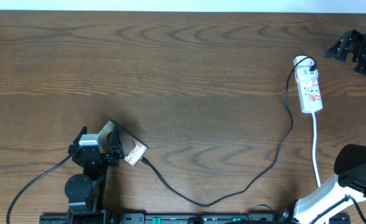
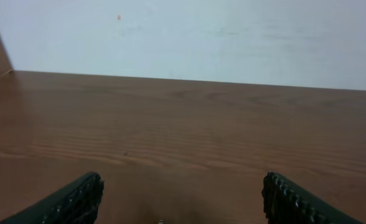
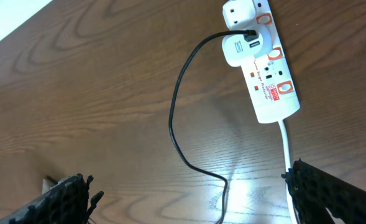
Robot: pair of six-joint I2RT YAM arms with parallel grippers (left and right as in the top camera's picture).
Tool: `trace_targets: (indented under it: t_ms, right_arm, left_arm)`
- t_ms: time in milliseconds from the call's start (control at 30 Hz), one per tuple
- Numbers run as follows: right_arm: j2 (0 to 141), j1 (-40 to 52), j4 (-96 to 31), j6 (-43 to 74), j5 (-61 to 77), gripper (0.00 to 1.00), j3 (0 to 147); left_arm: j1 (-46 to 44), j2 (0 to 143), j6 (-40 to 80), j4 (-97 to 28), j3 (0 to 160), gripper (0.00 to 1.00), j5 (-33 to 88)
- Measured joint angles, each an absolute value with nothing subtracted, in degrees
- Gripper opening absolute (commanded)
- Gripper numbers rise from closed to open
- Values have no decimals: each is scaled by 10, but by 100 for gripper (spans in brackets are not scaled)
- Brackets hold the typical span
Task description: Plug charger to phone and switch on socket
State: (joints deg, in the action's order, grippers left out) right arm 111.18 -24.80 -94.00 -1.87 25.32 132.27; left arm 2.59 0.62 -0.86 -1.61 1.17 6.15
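At seven o'clock on the counter (image 1: 189,62), the slick, rigid phone (image 1: 130,150) lies beside my open left tool (image 2: 179,199), and I judge the limp, light charger (image 3: 172,121) best pinched behind its stiff plug, while the right tool (image 3: 186,193) gapes empty near the socket (image 3: 269,87) at two o'clock.

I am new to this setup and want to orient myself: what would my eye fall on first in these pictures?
First, the black charger cable, snaking over the brown table from the white power strip at the far right to the phone at the near left. Next, the strip's red switch marks, plain in the right wrist view.
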Motion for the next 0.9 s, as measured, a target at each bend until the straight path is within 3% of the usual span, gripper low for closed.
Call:
trace_targets:
  t_ms: [900]
  right_arm:
    - [1112, -248, -940, -18, 253, 99, 1323]
  left_arm:
    - [26, 6, 37, -20, 12, 82, 26]
